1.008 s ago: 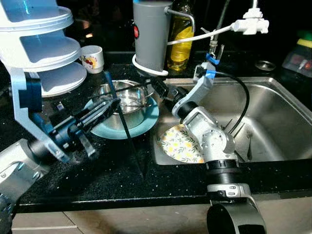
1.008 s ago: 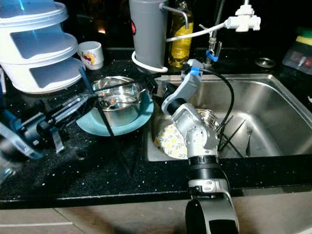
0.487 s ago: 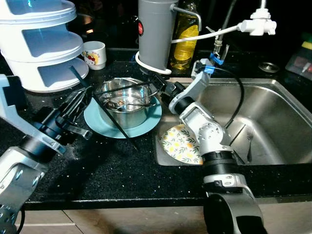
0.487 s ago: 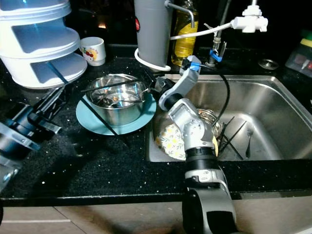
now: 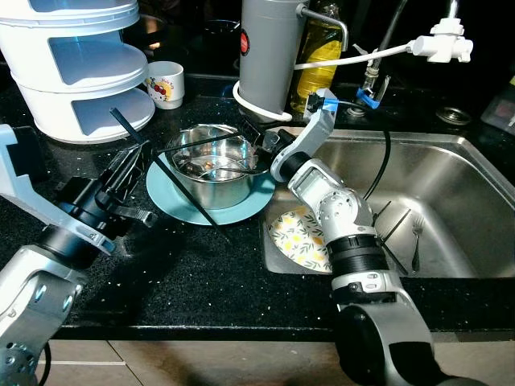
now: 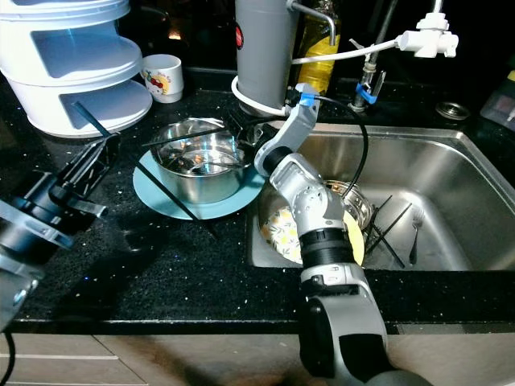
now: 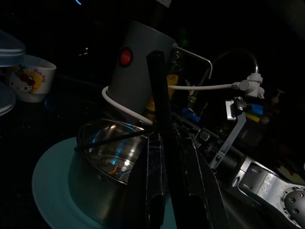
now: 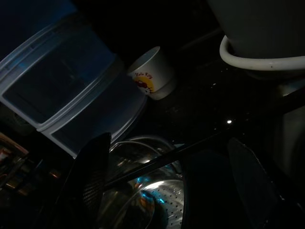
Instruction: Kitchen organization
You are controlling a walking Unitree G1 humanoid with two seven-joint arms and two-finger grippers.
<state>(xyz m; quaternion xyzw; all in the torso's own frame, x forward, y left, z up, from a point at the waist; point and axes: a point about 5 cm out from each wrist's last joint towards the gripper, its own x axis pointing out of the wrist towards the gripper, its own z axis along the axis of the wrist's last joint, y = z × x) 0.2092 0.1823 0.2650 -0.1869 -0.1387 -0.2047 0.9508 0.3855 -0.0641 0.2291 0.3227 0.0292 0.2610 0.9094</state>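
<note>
Reaching over the steel bowl [image 5: 211, 165], the right gripper [image 5: 256, 138] jaws spread; left gripper [image 5: 129, 161] jaws apparently closed, holding a black chopstick.

A home kitchen: steel sink [image 5: 451, 201], tap [image 5: 447, 40], black counter [image 5: 201, 273] with dishes.

Left gripper [image 5: 129, 165] now lies back beside the teal plate's [image 5: 173, 205] left edge, off the steel bowl [image 5: 211, 165].

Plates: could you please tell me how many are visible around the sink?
2: a teal plate on the counter under the steel bowl, and a lemon-patterned plate in the sink. Others may be hidden.
</note>
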